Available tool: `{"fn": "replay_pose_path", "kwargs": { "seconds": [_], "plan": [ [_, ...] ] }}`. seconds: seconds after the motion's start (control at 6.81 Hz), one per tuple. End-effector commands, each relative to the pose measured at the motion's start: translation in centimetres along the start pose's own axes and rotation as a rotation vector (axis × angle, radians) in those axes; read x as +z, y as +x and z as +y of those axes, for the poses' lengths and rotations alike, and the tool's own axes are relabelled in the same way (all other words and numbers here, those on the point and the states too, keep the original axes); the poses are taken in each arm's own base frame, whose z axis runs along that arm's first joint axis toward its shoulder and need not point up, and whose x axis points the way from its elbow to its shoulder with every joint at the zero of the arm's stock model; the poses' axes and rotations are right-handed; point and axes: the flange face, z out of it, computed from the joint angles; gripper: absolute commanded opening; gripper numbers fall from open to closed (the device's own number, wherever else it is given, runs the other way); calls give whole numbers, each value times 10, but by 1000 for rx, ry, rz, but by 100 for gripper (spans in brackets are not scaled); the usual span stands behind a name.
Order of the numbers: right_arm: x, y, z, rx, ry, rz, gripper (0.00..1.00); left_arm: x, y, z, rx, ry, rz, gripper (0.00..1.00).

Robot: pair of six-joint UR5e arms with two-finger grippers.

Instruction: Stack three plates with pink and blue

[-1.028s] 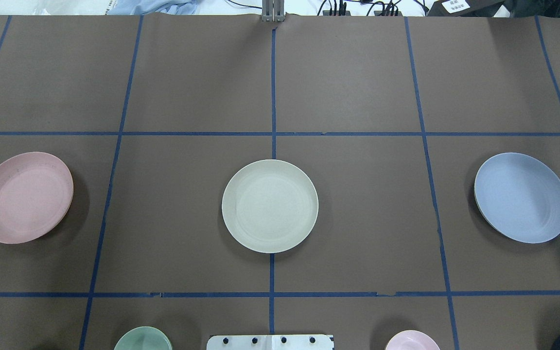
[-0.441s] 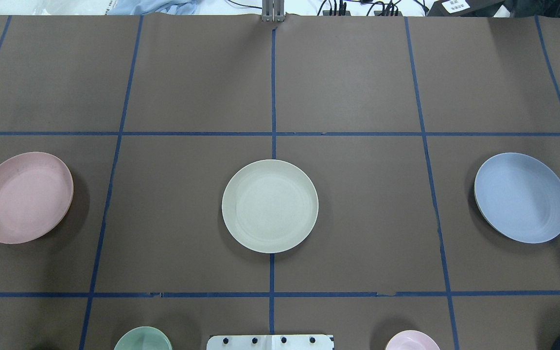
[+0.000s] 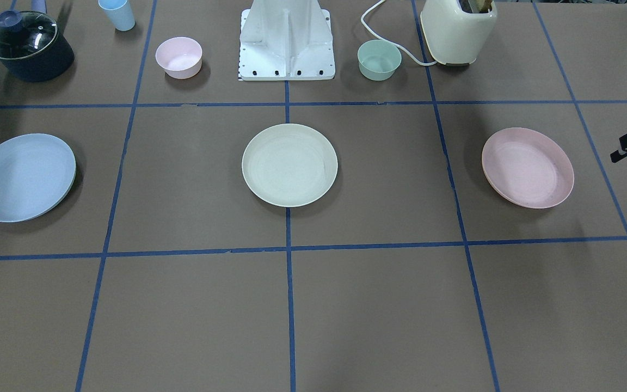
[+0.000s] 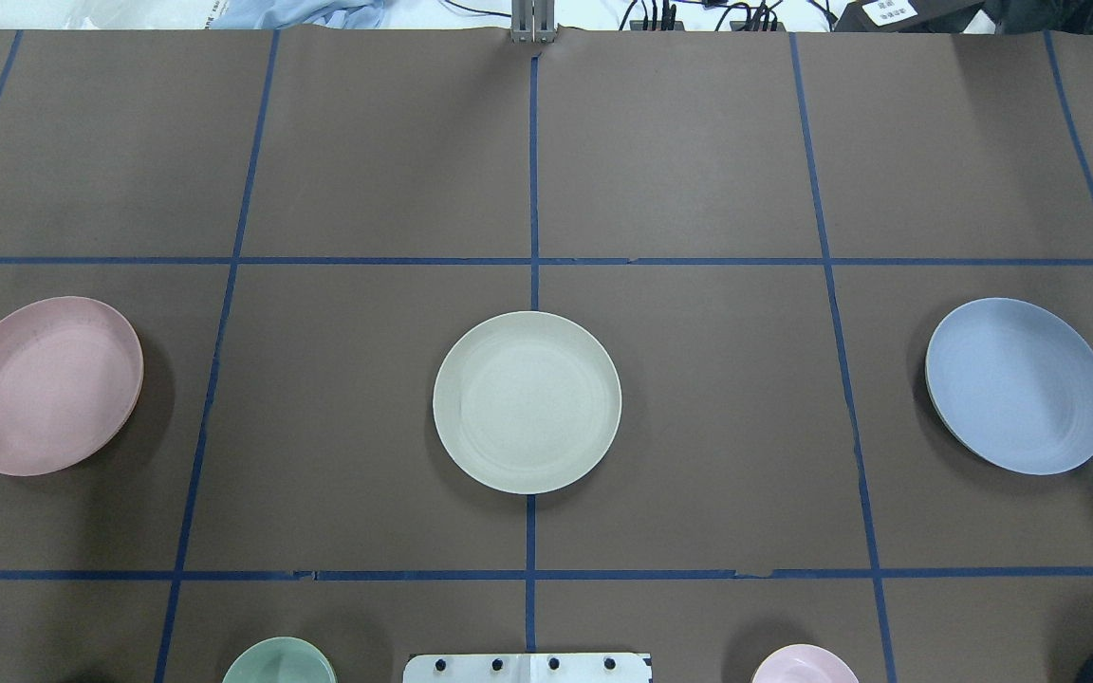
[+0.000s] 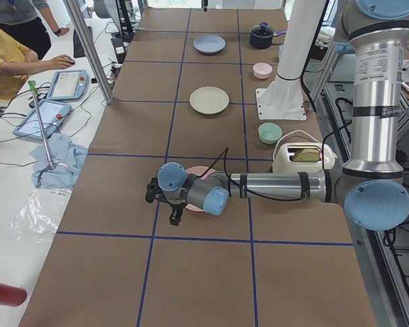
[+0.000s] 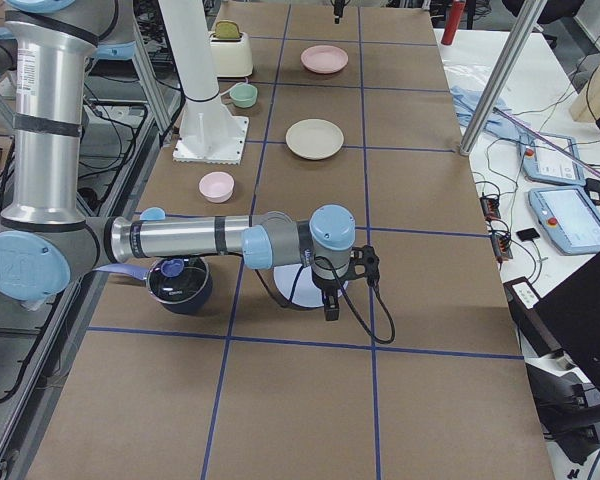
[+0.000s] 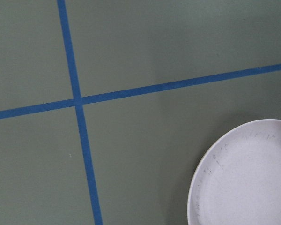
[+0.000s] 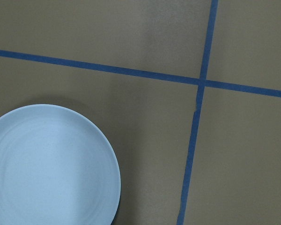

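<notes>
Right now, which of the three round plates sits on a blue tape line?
The cream-white round plastic plate: the centre tape line runs under it; the pale pink plate and light blue plate touch no line.

Silver arm tubes, pale blue joint caps, black cable

Matt brown paper covers my table, gridded with smooth blue tape. Three plates look like matt plastic with faint moulded rings: the cream plate at centre frame, the pink plate at left and the blue plate at right. My left wrist view shows dark scuffs on the pink one. In the front-facing view, upper left, a dark pot has a glossy glass lid, and the cream toaster at top looks smooth. My left forearm tube is brushed metal.
</notes>
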Motion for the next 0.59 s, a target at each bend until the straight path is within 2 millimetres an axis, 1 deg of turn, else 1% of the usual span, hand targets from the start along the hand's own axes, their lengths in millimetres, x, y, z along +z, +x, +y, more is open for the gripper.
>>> {"fn": "replay_pose_path", "kwargs": {
  "seconds": [0.0, 0.15, 0.44],
  "plan": [
    [0, -1, 0, -1, 0, -2, 100, 33, 23, 3, 46, -58, 19, 99],
    [0, -1, 0, -1, 1, -2, 100, 47, 35, 5, 65, -87, 32, 99],
    [3, -2, 0, -2, -7, -2, 100, 54, 33, 7, 48, -105, 36, 99]
  ]
}}
